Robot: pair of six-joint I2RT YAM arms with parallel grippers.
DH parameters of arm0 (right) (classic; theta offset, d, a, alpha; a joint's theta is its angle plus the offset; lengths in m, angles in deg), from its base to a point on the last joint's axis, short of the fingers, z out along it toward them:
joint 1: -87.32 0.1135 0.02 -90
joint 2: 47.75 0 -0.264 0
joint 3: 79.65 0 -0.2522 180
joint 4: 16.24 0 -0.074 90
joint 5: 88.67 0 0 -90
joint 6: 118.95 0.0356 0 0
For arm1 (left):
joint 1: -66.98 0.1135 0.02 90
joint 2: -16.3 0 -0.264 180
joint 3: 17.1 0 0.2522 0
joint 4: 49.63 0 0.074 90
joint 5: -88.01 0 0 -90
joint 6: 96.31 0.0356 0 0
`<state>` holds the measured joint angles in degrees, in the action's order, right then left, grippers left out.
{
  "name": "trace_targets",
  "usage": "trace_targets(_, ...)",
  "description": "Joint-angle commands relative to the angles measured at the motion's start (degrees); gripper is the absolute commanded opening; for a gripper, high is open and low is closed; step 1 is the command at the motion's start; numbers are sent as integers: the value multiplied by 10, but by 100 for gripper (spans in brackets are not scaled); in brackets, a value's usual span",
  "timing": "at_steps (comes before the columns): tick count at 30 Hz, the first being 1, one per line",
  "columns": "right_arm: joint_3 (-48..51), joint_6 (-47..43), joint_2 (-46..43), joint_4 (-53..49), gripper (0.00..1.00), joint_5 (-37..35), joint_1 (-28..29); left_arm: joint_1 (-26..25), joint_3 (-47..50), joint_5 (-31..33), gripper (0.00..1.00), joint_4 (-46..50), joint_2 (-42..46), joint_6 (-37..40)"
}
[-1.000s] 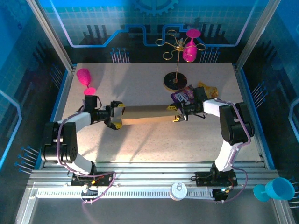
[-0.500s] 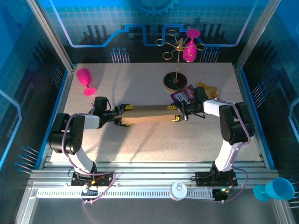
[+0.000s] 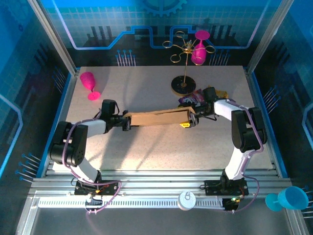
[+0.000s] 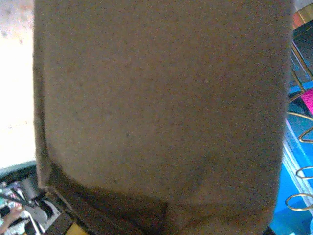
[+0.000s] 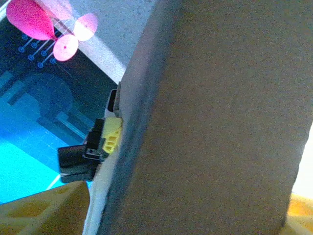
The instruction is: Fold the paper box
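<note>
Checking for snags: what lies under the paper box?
Speckled table shows around the paper box; the patch directly beneath is covered. A purple packet peeks out behind its right end.

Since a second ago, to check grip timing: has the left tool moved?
Yes. The left tool moved right, toward the stand base, onto the paper box's end.

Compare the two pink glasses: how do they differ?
The left pink glass lies on its side on the table; the back pink glass hangs upside down on the gold rack. The left one touches the tabletop; the back one hangs clear above it. Both are bright pink and stemmed.
</note>
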<state>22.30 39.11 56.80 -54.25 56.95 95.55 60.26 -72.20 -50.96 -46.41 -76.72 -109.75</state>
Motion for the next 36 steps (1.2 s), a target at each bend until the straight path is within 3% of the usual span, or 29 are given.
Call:
trace_targets(1, -39, -84, -67, -73, 79, -36, -21, 11, -57, -22, 0, 256, 8, 63)
trace_targets(7, -44, -129, -146, -60, 80, -73, -59, 38, -120, -32, 0, 417, -9, 117)
trace_targets(14, -24, -238, -199, -27, 74, -128, -83, 62, -131, -26, 0, 478, -5, 121)
trace_targets(19, 109, -475, -325, 211, 68, -196, -20, 81, -136, -19, 0, 528, -8, 130)
trace_targets(22, 187, -625, -365, 311, 77, -206, 14, 95, -149, -14, 0, 569, -20, 154)
trace_targets(24, 221, -699, -363, 373, 82, -163, 19, 102, -159, -14, 0, 585, -29, 167)
trace_targets(28, 171, -826, -332, 256, 84, -124, 35, 114, -172, -11, 0, 598, -44, 185)
trace_targets(31, 153, -848, -309, 220, 81, -123, 39, 119, -183, -9, 0, 605, -54, 194)
trace_targets(36, 100, -853, -289, 162, 64, -161, 78, 121, -183, -8, 0, 600, -62, 194)
